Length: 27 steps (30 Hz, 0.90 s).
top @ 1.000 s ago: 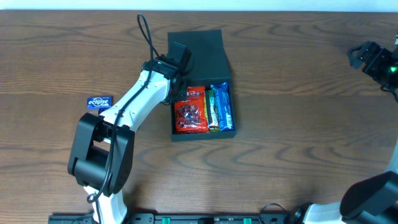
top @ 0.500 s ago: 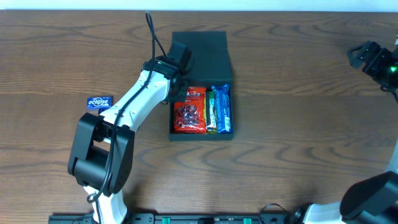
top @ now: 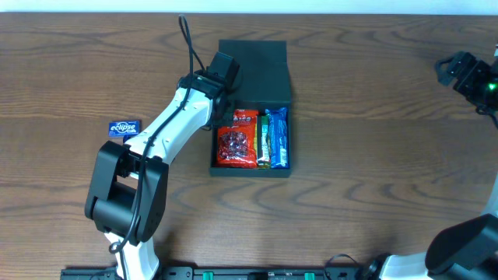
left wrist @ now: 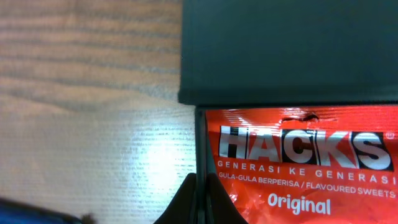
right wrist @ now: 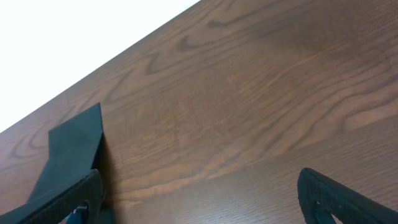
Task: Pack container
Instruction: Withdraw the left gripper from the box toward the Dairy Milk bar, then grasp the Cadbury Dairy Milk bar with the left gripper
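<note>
Overhead: fixed, looking straight down, whole worktop (top: pixel 373 179) in frame. Left wrist: very near, facing down onto the container (left wrist: pixel 286 50), its left wall and the adjoining worktop, an area also seen overhead. Right wrist: low, oblique, looking across the worktop toward its far edge.
</note>
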Each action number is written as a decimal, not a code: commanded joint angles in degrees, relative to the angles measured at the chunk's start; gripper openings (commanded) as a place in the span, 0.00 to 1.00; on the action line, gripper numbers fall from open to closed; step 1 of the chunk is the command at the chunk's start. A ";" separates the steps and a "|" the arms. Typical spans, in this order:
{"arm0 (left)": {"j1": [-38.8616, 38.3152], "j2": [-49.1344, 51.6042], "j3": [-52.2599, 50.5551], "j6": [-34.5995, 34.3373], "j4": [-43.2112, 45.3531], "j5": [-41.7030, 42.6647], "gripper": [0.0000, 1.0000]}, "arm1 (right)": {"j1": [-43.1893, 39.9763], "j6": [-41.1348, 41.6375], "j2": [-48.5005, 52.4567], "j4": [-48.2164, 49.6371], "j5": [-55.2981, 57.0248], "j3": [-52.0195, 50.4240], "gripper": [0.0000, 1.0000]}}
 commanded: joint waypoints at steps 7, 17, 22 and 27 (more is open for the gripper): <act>0.39 1.16 -0.15 -9.75 -1.49 0.35 0.06 | -0.44 0.46 0.39 -0.31 -0.59 0.70 0.99; 0.39 0.74 13.94 -9.57 -8.85 -0.63 0.72 | -0.44 0.46 0.39 -0.33 -0.59 0.70 0.99; 1.51 -0.44 25.14 -17.16 -19.89 -11.37 0.69 | -0.44 0.44 0.39 -0.46 -0.59 0.70 0.99; 8.66 -1.11 25.20 -36.50 -30.34 -4.70 0.68 | -0.44 0.44 0.39 -0.66 -0.59 0.70 0.99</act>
